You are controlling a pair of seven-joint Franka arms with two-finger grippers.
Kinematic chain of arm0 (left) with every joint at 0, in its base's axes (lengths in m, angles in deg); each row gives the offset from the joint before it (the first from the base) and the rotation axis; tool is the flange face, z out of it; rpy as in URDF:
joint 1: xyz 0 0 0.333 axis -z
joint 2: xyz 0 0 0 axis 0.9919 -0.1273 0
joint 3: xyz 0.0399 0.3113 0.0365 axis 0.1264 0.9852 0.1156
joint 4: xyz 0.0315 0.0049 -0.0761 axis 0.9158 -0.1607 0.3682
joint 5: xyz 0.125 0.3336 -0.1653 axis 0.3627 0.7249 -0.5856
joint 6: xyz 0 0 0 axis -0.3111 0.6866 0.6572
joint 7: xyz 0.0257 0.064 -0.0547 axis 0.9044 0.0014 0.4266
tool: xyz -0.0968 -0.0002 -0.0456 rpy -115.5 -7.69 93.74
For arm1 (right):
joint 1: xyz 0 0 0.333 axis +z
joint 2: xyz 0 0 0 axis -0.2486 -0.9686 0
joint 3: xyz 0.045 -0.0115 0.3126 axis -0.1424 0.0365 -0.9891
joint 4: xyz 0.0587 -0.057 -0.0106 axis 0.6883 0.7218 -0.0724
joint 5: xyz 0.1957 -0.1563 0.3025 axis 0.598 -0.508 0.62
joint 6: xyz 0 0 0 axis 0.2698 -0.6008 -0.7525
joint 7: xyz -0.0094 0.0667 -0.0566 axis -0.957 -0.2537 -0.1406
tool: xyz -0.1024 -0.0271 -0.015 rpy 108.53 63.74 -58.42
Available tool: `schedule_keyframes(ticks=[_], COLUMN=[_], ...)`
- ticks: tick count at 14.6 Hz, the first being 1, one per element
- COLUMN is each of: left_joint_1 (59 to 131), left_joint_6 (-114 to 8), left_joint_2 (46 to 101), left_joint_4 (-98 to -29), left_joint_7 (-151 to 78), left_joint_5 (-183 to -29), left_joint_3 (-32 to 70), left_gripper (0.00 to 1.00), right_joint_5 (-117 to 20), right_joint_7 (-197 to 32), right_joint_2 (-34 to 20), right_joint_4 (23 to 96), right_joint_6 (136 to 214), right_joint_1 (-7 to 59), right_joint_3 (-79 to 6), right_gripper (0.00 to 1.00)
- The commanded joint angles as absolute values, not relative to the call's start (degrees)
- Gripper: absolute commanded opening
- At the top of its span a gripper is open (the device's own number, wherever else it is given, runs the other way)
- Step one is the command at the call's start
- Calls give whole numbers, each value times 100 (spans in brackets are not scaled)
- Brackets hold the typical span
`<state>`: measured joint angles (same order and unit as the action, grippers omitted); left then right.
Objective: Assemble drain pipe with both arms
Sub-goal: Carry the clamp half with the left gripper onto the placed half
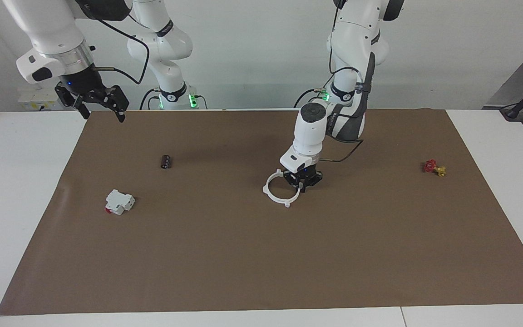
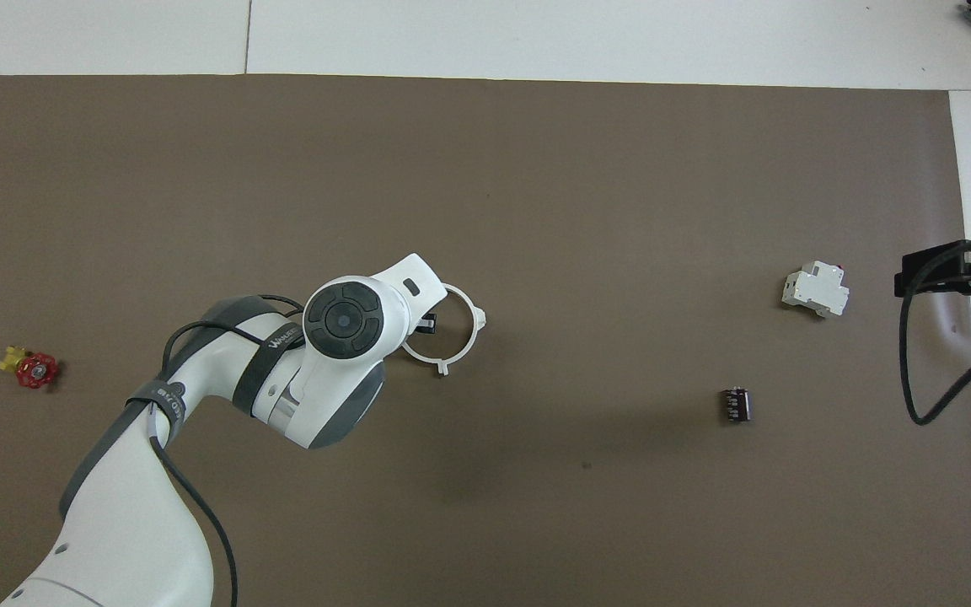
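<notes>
The drain pipe [image 1: 276,199] lies mid-mat as two thin white half-ring arcs, their ends meeting in one closed ring with outer tabs [image 2: 474,330]. My left gripper [image 1: 304,186] is low at the mat, shut on the arc at the ring's side toward the left arm's end of the table. From overhead the left wrist hides that arc, and only the left gripper's tips [image 2: 426,322] show inside the ring. My right gripper [image 1: 102,113] waits open and empty, raised over the mat's corner at the right arm's end [image 2: 915,278].
A white blocky part with a red end [image 1: 119,201] [image 2: 815,289] and a small black cylinder [image 1: 166,161] [image 2: 736,405] lie toward the right arm's end. A red and yellow valve [image 1: 434,167] [image 2: 29,368] sits toward the left arm's end. A brown mat [image 1: 243,254] covers the table.
</notes>
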<state>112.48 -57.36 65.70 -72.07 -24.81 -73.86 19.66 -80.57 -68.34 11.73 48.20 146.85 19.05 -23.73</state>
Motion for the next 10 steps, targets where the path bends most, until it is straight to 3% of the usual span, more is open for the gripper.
schedule_keyframes(ticks=[1,3,4,5,6,10], left_joint_1=[11363,11354,11354,11354,11354,11319], left_joint_6=[-5903,-5921,-5921,-5912,-5877,-5816], left_joint_2=[6631,6631,6631,6631,6631,6692], left_joint_4=[-7396,-7396,-7387,-7387,-7378,-7317], left_joint_7=[-2343,-2334,-2334,-2395,-2404,-2413], left_joint_5=[-7240,-7240,-7240,-7240,-7248,-7248], left_joint_3=[2044,2044,2035,2044,2044,2044], left_gripper=[0,0,30,91,100,100], right_joint_5=[-8139,-8131,-8122,-8130,-8131,-8131], right_joint_7=[-6882,-6874,-6865,-6856,-6847,-6856], right_joint_2=[1223,1223,1223,1223,1223,1223], right_joint_4=[4914,4914,4914,4914,4914,4923], right_joint_6=[14770,14761,14761,14761,14752,14761], right_joint_1=[1835,1844,1844,1852,1870,1844], right_joint_3=[-2424,-2424,-2424,-2424,-2424,-2424], right_gripper=[100,100,100,100,100,100])
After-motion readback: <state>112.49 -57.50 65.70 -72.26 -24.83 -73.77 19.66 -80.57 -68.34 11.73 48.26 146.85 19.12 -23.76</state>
